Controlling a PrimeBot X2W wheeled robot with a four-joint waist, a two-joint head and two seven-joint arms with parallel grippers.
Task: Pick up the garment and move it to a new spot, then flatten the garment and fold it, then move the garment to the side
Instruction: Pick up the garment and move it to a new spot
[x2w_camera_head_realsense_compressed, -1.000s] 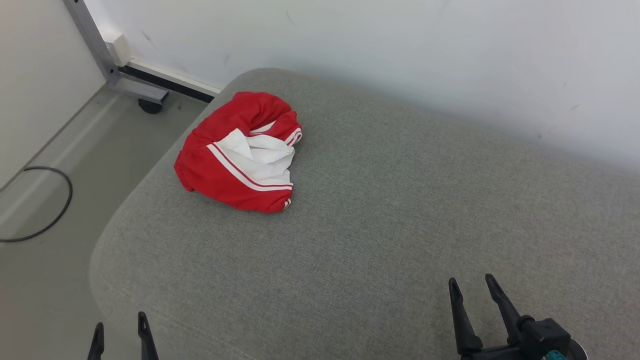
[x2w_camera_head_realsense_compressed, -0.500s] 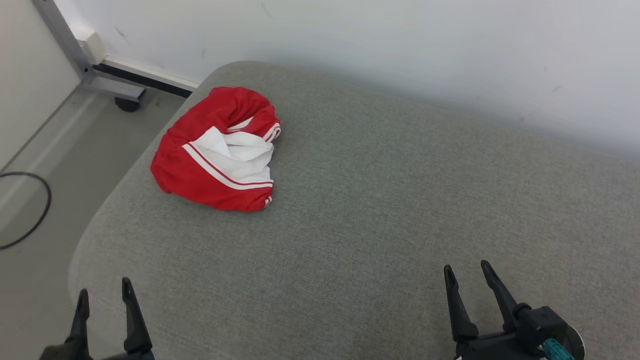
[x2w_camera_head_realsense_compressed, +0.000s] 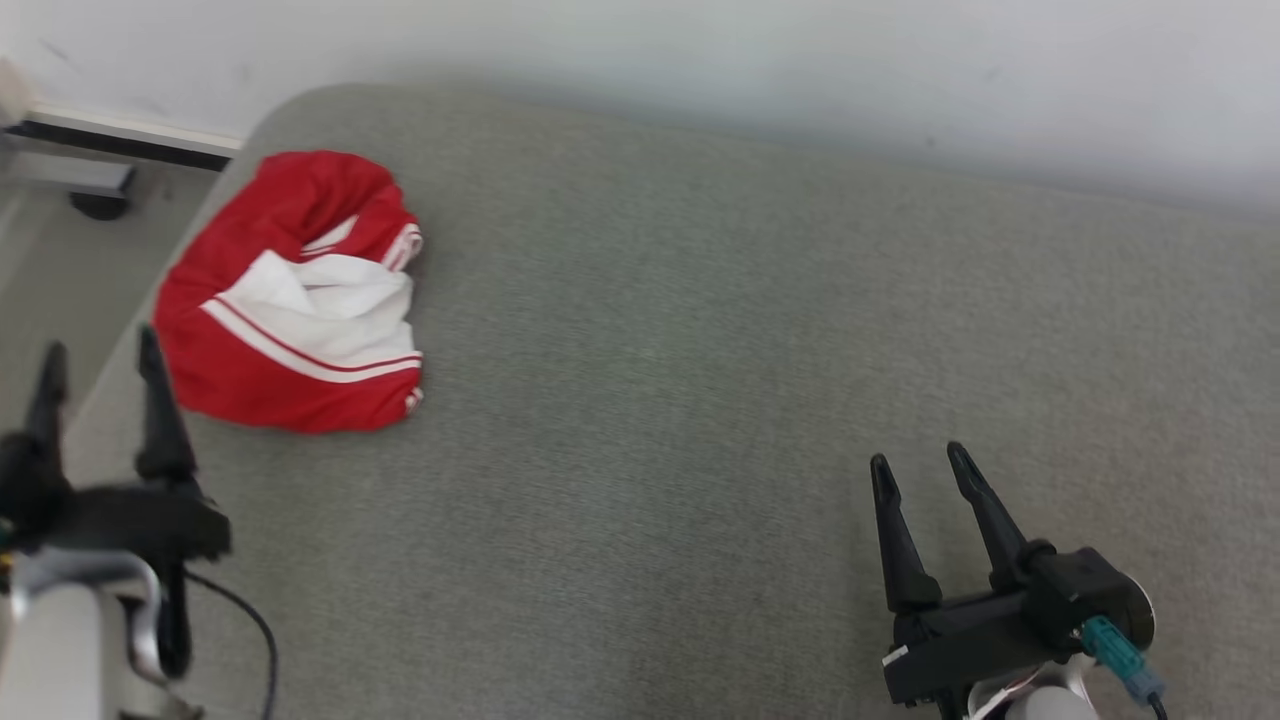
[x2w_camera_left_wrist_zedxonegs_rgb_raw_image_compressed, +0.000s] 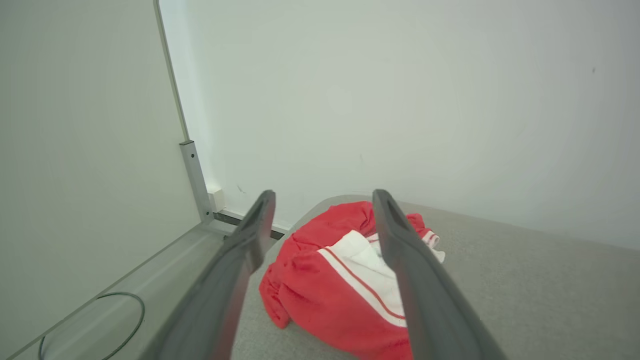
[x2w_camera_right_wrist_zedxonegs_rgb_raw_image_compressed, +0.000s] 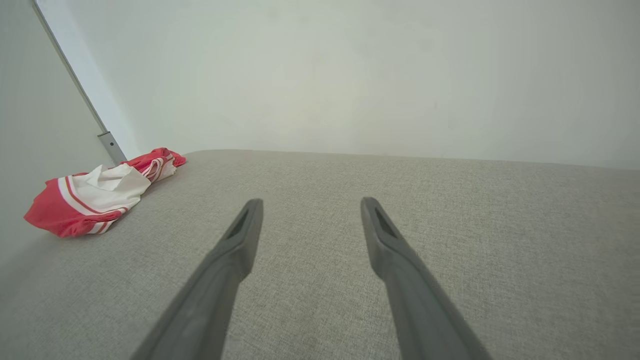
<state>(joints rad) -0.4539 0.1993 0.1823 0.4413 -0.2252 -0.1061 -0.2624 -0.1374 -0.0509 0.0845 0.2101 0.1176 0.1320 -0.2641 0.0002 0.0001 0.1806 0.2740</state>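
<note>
The garment (x2w_camera_head_realsense_compressed: 290, 300) is red with a white panel and thin stripes. It is bunched in a loose heap at the far left corner of the grey cushion (x2w_camera_head_realsense_compressed: 700, 350). All of it lies on the fabric, close to the cushion's left edge and a little in from the far edge.

My left hand (x2w_camera_head_realsense_compressed: 100, 345) is over that left edge, just beside the garment's near left side. In the head view it is blurred, and the tip of its inner finger overlaps the rim of the red cloth; I cannot tell if it touches. Through the left wrist view the garment lies straight ahead and lower, framed between the two fingers, with the right finger crossing in front of the white panel. That hand is spread wide and has hold of nothing.

My right hand (x2w_camera_head_realsense_compressed: 918, 457) is over the cushion's near right part, well apart from the garment, with its fingers pointing toward the far edge. It too gapes wide and is empty. Its wrist view shows the garment far off to the left.

Past the cushion's far edge stands a pale wall (x2w_camera_head_realsense_compressed: 700, 50). Off the left edge is the floor (x2w_camera_head_realsense_compressed: 40, 270), with a dark caster (x2w_camera_head_realsense_compressed: 98, 205), a metal post (x2w_camera_left_wrist_zedxonegs_rgb_raw_image_compressed: 195, 180) and a loop of black cable (x2w_camera_left_wrist_zedxonegs_rgb_raw_image_compressed: 120, 320).
</note>
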